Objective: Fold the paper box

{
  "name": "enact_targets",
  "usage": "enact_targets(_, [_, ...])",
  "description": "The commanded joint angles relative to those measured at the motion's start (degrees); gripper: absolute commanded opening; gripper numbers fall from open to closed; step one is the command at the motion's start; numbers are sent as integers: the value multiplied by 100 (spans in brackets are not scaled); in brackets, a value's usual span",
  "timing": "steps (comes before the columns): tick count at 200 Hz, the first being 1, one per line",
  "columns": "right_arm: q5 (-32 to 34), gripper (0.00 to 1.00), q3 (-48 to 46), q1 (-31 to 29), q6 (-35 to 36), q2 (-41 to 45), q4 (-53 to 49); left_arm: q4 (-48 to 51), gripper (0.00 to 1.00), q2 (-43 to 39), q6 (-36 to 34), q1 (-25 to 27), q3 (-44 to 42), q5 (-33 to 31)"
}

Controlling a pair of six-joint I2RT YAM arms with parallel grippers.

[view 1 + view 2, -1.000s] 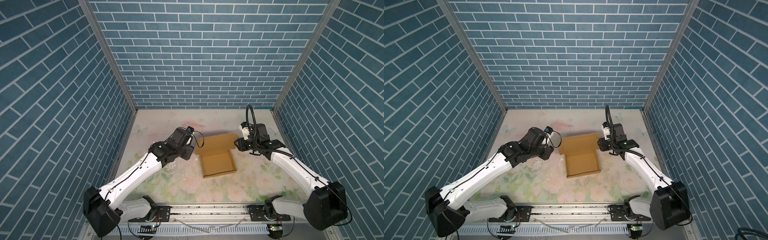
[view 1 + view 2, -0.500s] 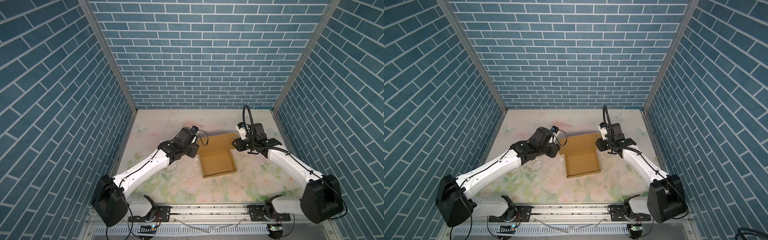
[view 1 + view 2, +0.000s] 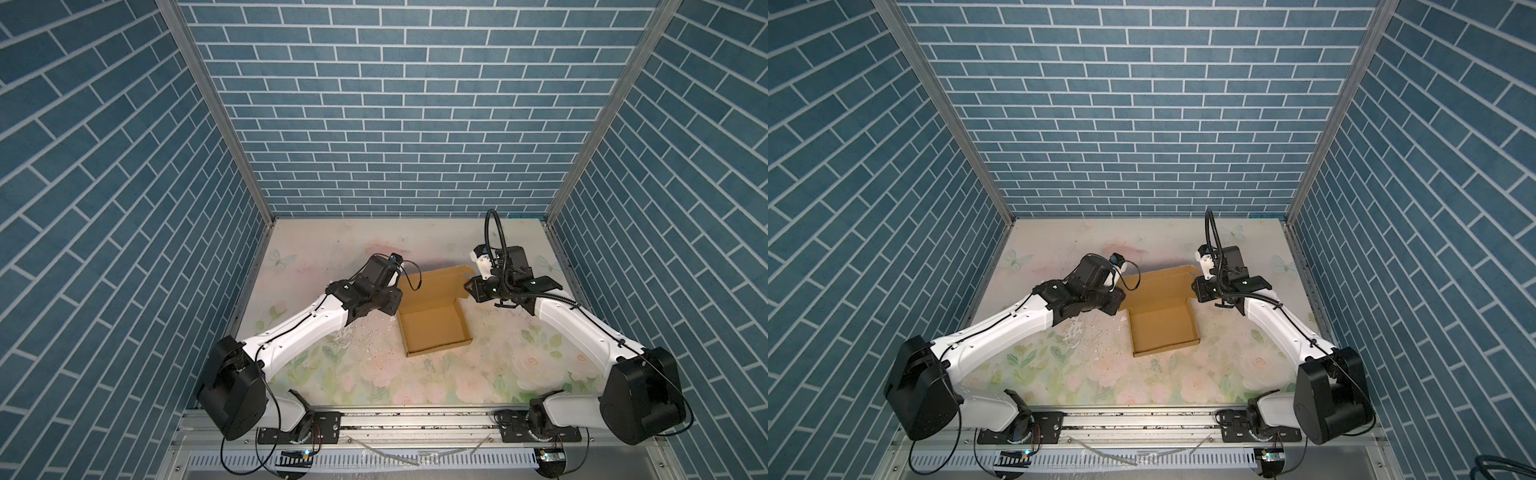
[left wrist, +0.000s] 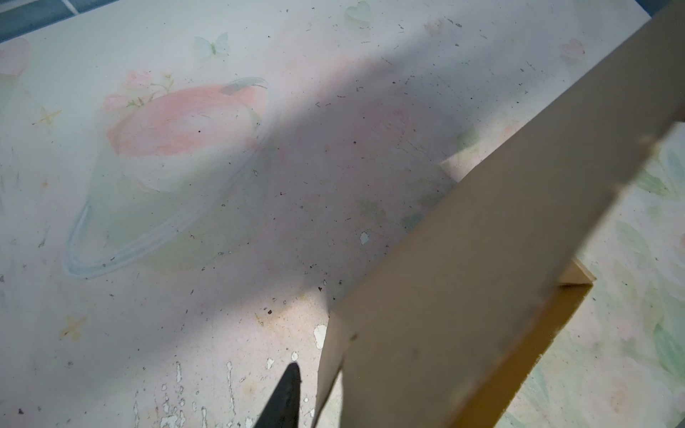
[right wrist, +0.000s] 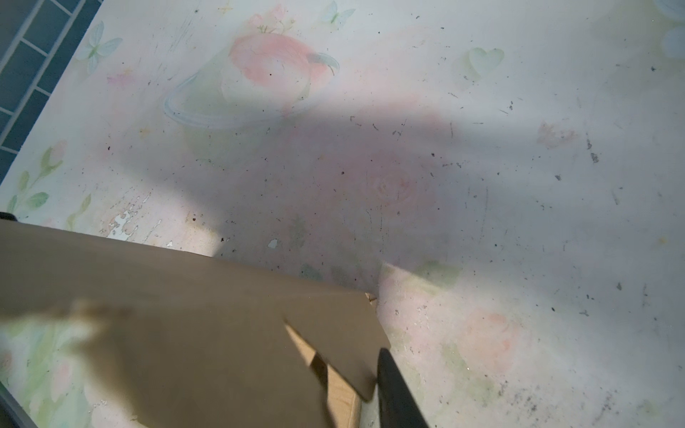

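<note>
The paper box is plain brown cardboard. In both top views its shallow tray [image 3: 434, 330] [image 3: 1163, 328] lies mid-table. Its lid [image 3: 434, 284] [image 3: 1158, 284] stands tilted up behind the tray. My left gripper [image 3: 397, 309] [image 3: 1119, 307] is at the lid's left edge. In the left wrist view one black finger [image 4: 287, 392] sits just clear of the lid's side flap [image 4: 331, 355], and the lid hides the other. My right gripper [image 3: 466, 287] [image 3: 1194, 286] is at the lid's right edge. There one finger [image 5: 393, 385] lies against the side flap [image 5: 344, 344], and the other is hidden.
The floral table mat [image 3: 519, 365] has a worn, chipped patch [image 3: 349, 336] left of the tray. Blue brick walls [image 3: 399, 124] close the back and both sides. A metal rail [image 3: 415, 419] with both arm bases runs along the front edge.
The left arm has stretched out lower and its gripper has settled at the lid's left edge. The right gripper has edged in against the lid's right flap. The box has stayed in place.
</note>
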State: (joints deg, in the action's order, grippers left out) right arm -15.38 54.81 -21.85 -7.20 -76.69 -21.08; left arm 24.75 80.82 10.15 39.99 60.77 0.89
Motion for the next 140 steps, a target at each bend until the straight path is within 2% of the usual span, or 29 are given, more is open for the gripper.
enact_targets(1, [-179,21,267,14,105,-23,132,-85,29,73,65,-35,97,187])
enact_targets(53, [-379,17,247,-5,1,10,165,-67,19,247,91,-33,185,167])
enact_targets(140, [-218,16,317,-117,-29,-149,141,16,14,655,7,-48,616,88])
